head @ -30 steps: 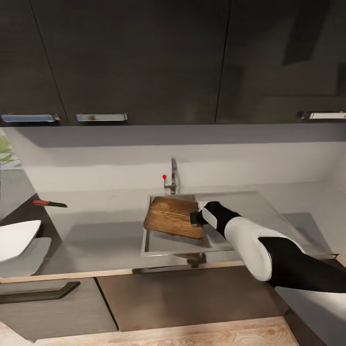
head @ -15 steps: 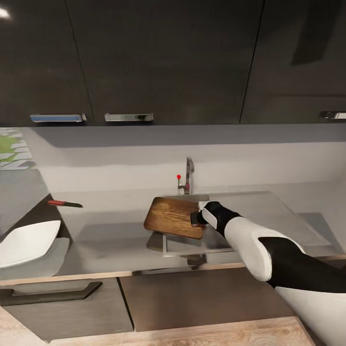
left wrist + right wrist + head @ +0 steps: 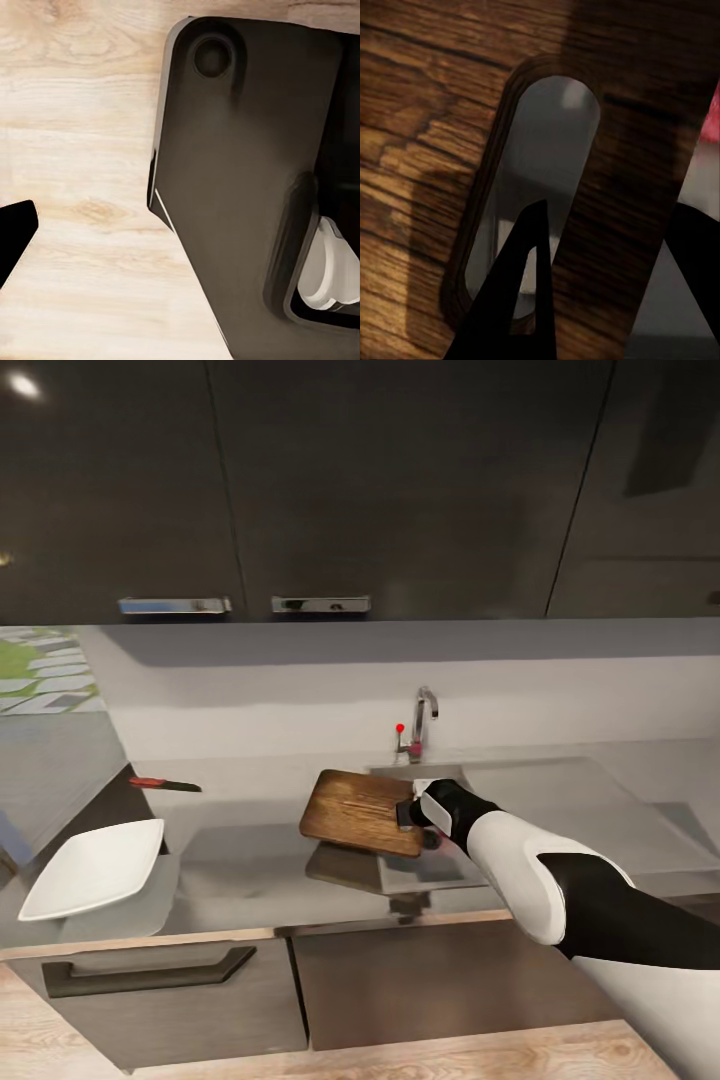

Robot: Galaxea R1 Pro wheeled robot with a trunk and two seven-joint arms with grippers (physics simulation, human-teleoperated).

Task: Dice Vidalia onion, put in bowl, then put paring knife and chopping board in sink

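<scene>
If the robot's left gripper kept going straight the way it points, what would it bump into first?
Probably the wooden floor. The left wrist view looks down at it, beside the robot's dark base. How far off it lies is unclear.

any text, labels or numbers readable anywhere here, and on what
None: no readable text shows in any view.
The chopping board, held at its edge by the right gripper, shows only wood grain.
The bowl, paring knife, tap and upper cabinet handles are unmarked.
</scene>
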